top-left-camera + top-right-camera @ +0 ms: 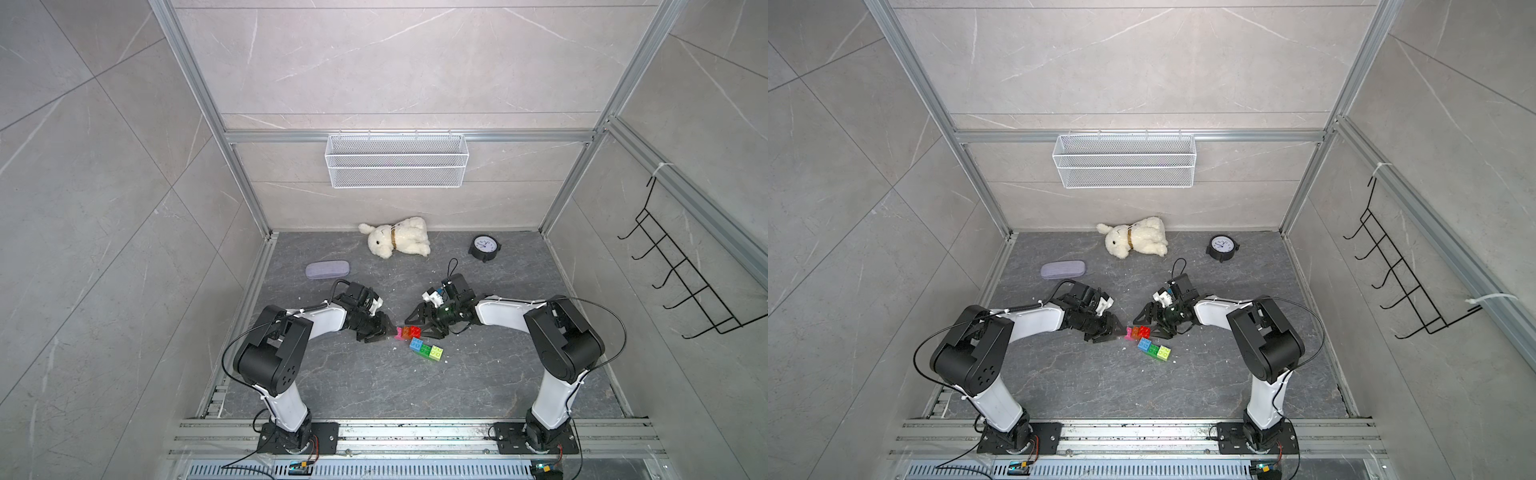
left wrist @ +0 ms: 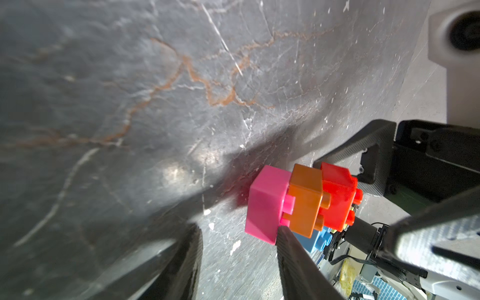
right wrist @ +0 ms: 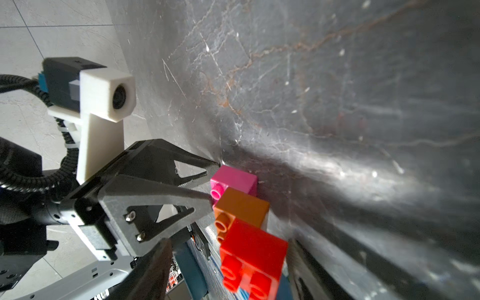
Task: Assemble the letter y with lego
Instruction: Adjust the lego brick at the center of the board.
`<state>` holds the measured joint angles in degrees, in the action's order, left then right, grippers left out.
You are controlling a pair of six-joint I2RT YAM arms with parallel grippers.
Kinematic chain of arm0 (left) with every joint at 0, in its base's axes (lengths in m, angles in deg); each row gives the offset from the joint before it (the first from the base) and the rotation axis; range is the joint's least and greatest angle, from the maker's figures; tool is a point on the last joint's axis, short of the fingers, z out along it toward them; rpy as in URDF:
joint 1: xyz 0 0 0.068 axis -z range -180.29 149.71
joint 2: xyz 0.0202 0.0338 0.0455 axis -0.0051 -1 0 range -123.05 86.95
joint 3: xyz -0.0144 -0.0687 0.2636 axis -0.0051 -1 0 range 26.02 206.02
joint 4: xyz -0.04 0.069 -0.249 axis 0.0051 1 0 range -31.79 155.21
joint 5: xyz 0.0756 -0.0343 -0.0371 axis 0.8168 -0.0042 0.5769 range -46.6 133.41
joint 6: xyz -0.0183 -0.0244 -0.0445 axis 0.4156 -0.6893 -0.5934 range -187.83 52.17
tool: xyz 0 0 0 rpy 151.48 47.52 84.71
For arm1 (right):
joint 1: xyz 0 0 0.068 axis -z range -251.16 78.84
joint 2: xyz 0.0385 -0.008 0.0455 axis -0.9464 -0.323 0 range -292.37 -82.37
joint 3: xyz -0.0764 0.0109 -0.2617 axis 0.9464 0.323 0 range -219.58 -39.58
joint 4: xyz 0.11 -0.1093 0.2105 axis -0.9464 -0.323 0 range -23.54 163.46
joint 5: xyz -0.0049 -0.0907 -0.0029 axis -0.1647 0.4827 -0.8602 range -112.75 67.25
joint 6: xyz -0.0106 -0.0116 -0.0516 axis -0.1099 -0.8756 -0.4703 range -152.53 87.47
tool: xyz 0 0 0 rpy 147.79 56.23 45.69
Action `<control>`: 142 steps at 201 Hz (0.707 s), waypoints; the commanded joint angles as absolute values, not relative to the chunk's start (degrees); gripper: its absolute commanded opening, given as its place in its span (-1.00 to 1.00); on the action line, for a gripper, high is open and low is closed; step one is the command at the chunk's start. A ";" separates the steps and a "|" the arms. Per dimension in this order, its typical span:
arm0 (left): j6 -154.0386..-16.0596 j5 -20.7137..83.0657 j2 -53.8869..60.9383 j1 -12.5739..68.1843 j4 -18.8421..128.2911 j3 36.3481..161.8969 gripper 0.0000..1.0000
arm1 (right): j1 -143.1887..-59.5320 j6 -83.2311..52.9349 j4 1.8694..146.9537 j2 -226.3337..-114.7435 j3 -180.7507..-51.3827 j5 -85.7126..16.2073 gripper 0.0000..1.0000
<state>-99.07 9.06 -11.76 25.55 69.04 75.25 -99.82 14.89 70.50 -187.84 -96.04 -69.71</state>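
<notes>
blue brick [image 2: 319, 239]: mostly hidden behind orange brick [image 2: 306, 202] | red brick [image 3: 254, 254]: blurred, cut by edge

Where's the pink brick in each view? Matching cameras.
Top view: pink brick, just below centre.
Top view: pink brick, below centre, slightly left.
Left wrist: pink brick, nearer than the orange brick.
Right wrist: pink brick, beyond the orange brick.
Shared landmark: orange brick beside it.
</notes>
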 commanded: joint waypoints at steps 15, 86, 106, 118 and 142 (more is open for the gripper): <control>-99.07 9.56 -9.77 24.16 67.61 75.26 0.03 | -100.65 15.63 70.06 -186.12 -98.26 -69.96 0.44; -102.36 2.95 -9.67 24.13 60.26 74.32 0.15 | -101.66 16.46 69.96 -186.22 -99.30 -69.56 0.44; -103.02 2.02 -10.03 24.15 58.49 73.60 0.17 | -101.74 16.49 69.88 -186.26 -99.67 -69.56 0.44; -103.19 1.48 -10.16 24.11 57.77 73.14 0.20 | -101.79 16.43 69.79 -186.26 -99.86 -69.50 0.45; -103.16 1.65 -10.64 24.22 57.62 72.86 0.20 | -101.83 16.42 69.68 -186.49 -100.04 -69.45 0.44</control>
